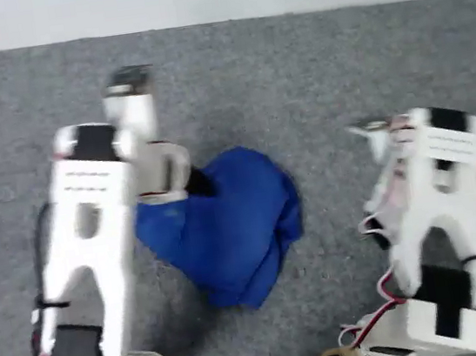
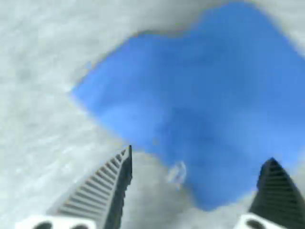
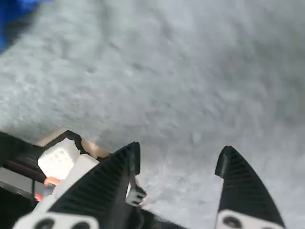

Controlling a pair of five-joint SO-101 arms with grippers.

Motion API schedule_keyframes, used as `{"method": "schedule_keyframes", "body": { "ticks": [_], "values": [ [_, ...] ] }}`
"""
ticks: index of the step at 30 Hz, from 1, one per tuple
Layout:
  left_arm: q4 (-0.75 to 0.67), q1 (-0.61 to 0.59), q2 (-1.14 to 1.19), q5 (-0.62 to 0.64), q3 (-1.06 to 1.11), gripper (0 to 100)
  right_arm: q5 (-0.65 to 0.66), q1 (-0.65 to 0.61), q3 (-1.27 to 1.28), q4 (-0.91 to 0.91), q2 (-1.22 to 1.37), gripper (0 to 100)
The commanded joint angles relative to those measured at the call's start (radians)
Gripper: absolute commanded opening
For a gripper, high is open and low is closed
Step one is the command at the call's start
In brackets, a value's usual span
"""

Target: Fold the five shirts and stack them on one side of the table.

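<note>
Fingers (image 2: 109,183) on my left gripper (image 2: 200,157) are spread wide over an edge of the blue shirt (image 1: 227,228), a crumpled heap between the arms on the counter (image 1: 314,89); my right gripper (image 3: 181,148) gapes too, holding nothing, above bare counter. That shirt looks light, limp and floppy, so I'd pinch a hem or corner at the heap's rim, not its bulky middle, and expect drape and drag.
</note>
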Motion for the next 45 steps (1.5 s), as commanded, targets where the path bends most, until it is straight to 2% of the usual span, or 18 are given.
{"method": "schedule_keyframes", "body": {
  "ticks": [1,4,8,12,15,22,24,28,31,37,45],
  "values": [
    [0.034,-0.292,-0.072,-0.176,0.107,38,0.011,-0.295,-0.011,0.042,-0.081,26.6],
    [0.032,-0.456,-0.075,-0.321,0.186,36,0.002,-0.545,-0.006,0.044,-0.142,26.6],
    [-0.015,-0.694,-0.074,-0.417,0.214,35,-0.133,-0.809,-0.006,0.044,-0.205,27.0],
    [-0.072,-0.887,-0.072,-0.494,0.222,35,-0.199,-0.977,-0.006,0.042,-0.206,29.2],
    [-0.078,-0.965,-0.072,-0.585,0.263,35,-0.227,-1.035,-0.011,0.036,-0.14,32.7],
    [-0.115,-1.069,-0.072,-0.611,0.357,35,-0.224,-1.029,-0.014,-0.134,0.117,30.6],
    [-0.11,-1.076,-0.072,-0.611,0.374,35,-0.206,-1.024,-0.041,-0.191,0.194,23.2],
    [-0.106,-1.077,-0.072,-0.611,0.392,35,-0.114,-0.98,-0.146,-0.229,0.352,0.5],
    [-0.104,-1.077,-0.074,-0.611,0.394,35,-0.106,-0.908,-0.238,-0.174,0.414,3.0],
    [-0.104,-1.04,-0.074,-0.611,0.395,35,-0.106,-0.851,-0.522,0.045,0.326,0.9],
    [-0.031,-0.887,-0.075,-0.612,0.395,35,-0.107,-0.839,-0.598,0.044,-0.056,0.9]
  ]
}}
